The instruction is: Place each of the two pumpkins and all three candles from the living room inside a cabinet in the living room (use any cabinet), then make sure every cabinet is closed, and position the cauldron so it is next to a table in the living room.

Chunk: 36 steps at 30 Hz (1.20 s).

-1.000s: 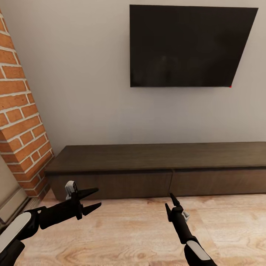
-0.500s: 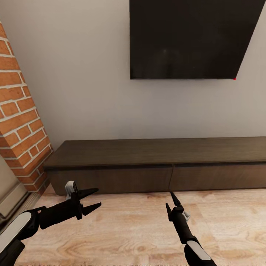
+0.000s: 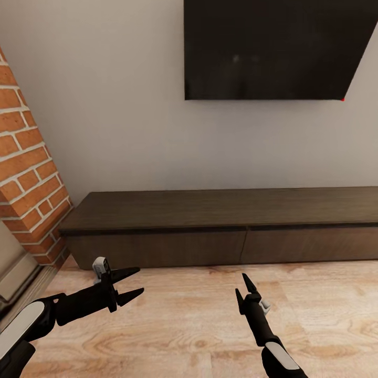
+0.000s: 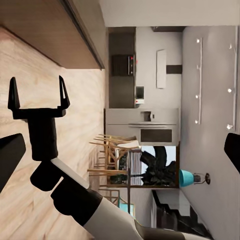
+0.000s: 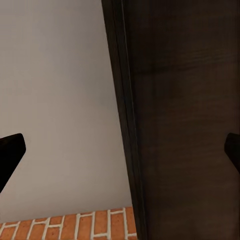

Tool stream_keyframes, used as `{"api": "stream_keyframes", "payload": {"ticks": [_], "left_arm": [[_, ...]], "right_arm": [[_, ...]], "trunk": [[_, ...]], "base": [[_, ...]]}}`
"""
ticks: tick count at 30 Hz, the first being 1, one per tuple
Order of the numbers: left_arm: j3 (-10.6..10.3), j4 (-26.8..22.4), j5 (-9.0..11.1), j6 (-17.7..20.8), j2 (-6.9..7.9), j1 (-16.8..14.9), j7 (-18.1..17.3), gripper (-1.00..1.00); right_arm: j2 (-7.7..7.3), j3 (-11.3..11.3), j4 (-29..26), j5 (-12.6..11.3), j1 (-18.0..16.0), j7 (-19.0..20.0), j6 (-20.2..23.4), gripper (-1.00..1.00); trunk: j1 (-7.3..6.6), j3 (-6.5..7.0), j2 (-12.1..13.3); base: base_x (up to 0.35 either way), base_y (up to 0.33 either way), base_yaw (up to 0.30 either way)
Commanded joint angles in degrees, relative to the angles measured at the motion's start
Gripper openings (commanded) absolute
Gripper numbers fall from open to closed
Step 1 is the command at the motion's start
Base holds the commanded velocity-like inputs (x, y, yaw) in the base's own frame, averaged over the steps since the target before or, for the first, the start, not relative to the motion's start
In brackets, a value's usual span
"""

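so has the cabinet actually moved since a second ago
No. The cabinet keeps its place against the brick wall and TV; all three sit higher in the head view together, so the camera moved.

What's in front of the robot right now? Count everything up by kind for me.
Cabinets: 1, with 2 shut drawers
TVs: 1
Brick pillars: 1
Grippers: 2, left and right, both open and empty
Total: 5

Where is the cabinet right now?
In the head view the cabinet runs along the wall under the black TV, its left end by the brick column, both drawers shut.
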Motion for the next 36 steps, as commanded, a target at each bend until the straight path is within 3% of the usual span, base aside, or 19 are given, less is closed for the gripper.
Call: {"api": "stream_keyframes", "payload": {"ticks": [1, 10, 30, 34, 36], "left_arm": [[-0.08, 0.03, -0.46, 0.03, 0.08, -0.04, -0.6, 1.0], [-0.08, 0.03, -0.46, 0.03, 0.16, -0.04, -0.59, 1.0], [-0.14, 0.09, -0.46, 0.0, 0.06, -0.04, -0.54, 1.0], [-2.54, -0.01, -0.51, 0.02, -0.04, -0.04, -0.59, 1.0], [-5.77, -0.48, -0.61, 0.02, 0.02, -0.1, -0.6, 1.0]], "right_arm": [[0.05, -0.28, 0.02, -0.27, -0.03, 0.16, 0.6, 1.0], [0.06, -0.28, 0.02, -0.27, -0.03, 0.39, 0.59, 1.0], [0.06, -0.28, 0.02, -0.35, -0.03, 0.59, 0.59, 1.0], [0.06, -0.28, 0.02, -0.35, -0.03, 0.67, 0.59, 1.0], [0.06, -0.28, 0.02, -0.36, -0.03, 0.81, 0.58, 1.0]], "trunk": [[-0.01, -0.05, -0.02], [-0.01, -0.05, -0.02], [-0.01, -0.05, -0.02], [-0.01, -0.05, -0.02], [-0.01, -0.05, -0.02]], "base": [[0.0, 0.0, 0.0], [0.022, 0.0, 0.0], [0.205, 0.0, 0.0], [0.235, 0.0, 0.0], [0.097, 0.0, 0.0]]}}
